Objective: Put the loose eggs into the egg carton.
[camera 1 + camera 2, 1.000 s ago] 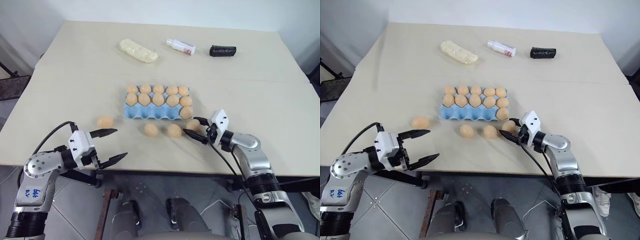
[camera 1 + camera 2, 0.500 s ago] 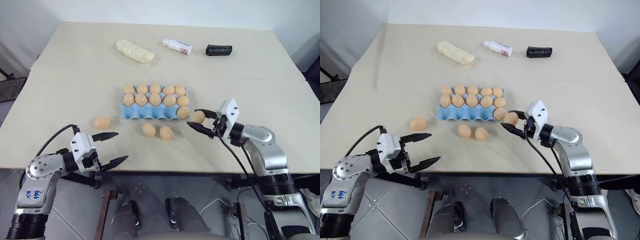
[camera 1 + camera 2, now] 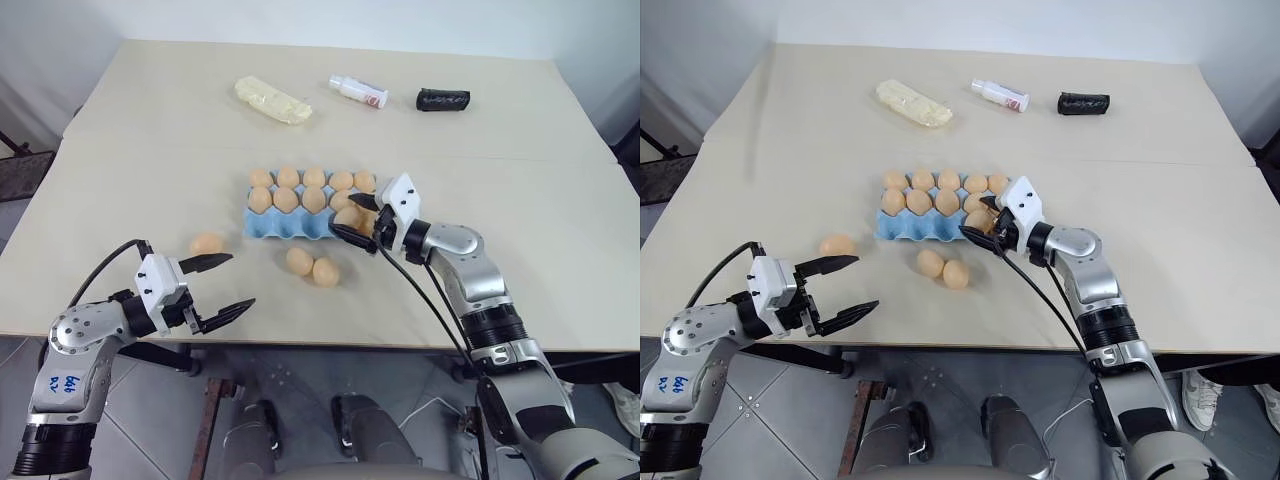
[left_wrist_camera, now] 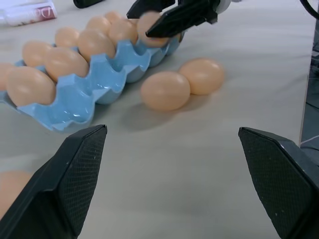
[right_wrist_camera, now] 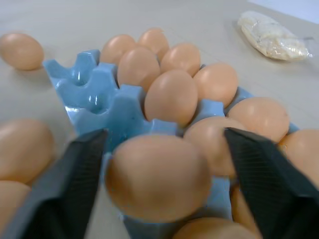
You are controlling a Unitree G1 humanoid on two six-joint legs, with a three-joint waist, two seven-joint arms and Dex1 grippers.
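Blue egg carton sits mid-table, back two rows full, near row mostly empty. Your right gripper has fingers apart around an egg over the near row. Left gripper gapes empty. Three loose eggs stay on the table.

right gripper moved over egg carton, carrying egg

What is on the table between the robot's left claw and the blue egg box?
Bare tabletop, mostly. In the left eye view, one loose egg lies on the table between the left gripper and the egg carton.
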